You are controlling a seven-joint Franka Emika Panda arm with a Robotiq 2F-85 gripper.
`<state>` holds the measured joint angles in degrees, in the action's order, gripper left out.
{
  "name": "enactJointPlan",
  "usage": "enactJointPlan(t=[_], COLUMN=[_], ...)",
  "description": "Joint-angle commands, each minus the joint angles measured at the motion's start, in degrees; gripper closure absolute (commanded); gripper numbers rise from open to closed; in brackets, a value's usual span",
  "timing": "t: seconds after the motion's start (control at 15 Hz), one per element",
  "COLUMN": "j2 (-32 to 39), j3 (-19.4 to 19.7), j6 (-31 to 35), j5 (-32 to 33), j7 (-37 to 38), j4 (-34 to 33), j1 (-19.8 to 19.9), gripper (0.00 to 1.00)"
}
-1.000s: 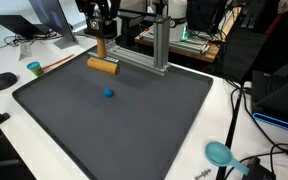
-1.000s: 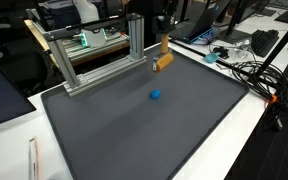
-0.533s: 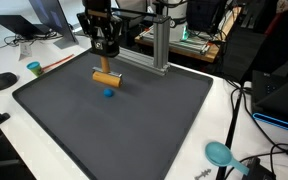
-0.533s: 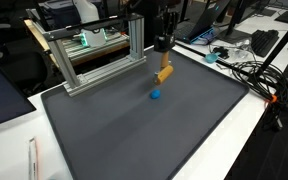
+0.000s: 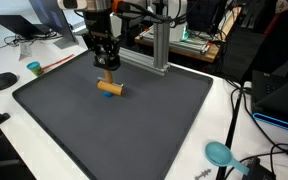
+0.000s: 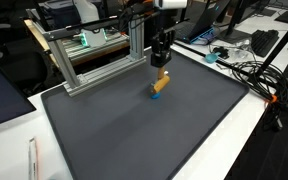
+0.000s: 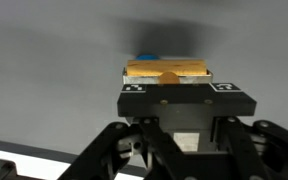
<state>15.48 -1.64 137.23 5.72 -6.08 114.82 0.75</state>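
Low over the grey mat (image 5: 134, 130), near its middle, the claw (image 5: 106, 63) is clamped on the upright stem of a wooden T-piece (image 5: 110, 87). The crossbar lies level, its long axis across the jaws. It looks like light, stiff, smooth wood; the stem seems the best hold.

No word, number or brand can be read anywhere; the black-and-white marks (image 7: 134, 88) on the gripper (image 7: 166, 76) carry no legible text.
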Motion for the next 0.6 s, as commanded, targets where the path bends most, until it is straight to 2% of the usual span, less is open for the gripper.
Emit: enactJointPlan(t=[0.0, 0.53], j2=[0.5, 2.2], j3=[0.1, 0.8], j6=[0.0, 0.4], j5=[-2.5, -2.0], j7=[-1.8, -0.8], j4=[-0.5, -1.7], j1=[0.7, 0.7], gripper=[0.78, 0.78])
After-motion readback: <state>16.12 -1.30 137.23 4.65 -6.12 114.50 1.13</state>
